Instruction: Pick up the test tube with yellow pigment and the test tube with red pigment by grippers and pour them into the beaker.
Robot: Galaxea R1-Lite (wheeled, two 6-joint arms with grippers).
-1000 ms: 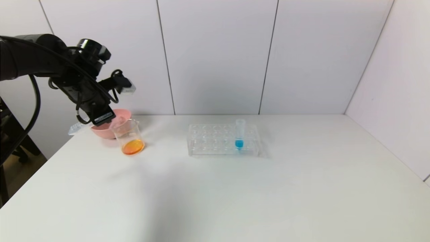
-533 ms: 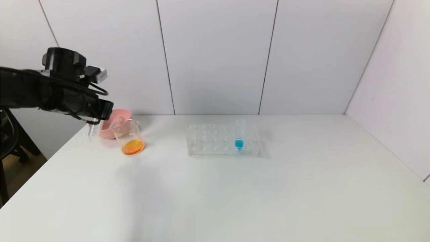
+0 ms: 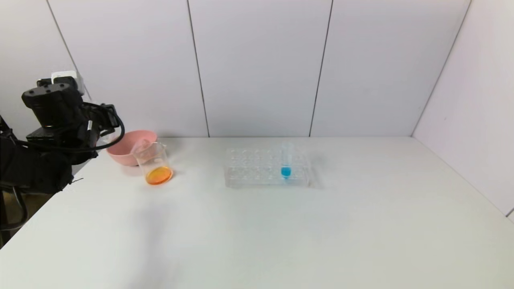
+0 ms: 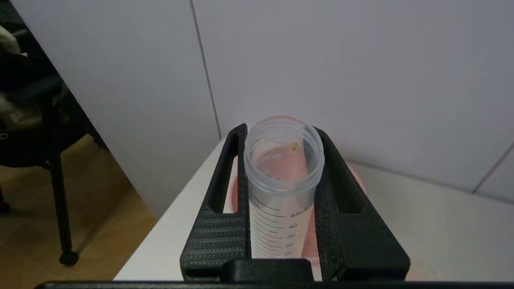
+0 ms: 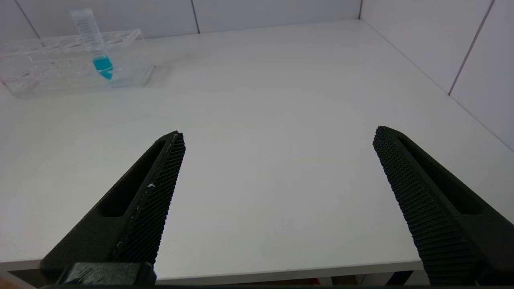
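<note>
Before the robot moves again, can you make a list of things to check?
1. Left gripper shut on the empty test tube: ok.
2. Tube emptied: ok, only a tiny speck shows inside.
3. Beaker upright, orange liquid inside: ok.
4. Pink bowl right behind the beaker, easy to bump: yes.
5. Blue tube standing in the rack: ok.
6. Right gripper open, holding nothing: ok.

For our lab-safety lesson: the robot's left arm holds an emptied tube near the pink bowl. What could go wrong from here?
1. The left gripper clamps the test tube near the table's edge; released there, it might fall to the floor.
2. The beaker of orange liquid touches the pink bowl; a careless swing could tip it.
3. A droplet inside the tube's mouth might drip.
</note>
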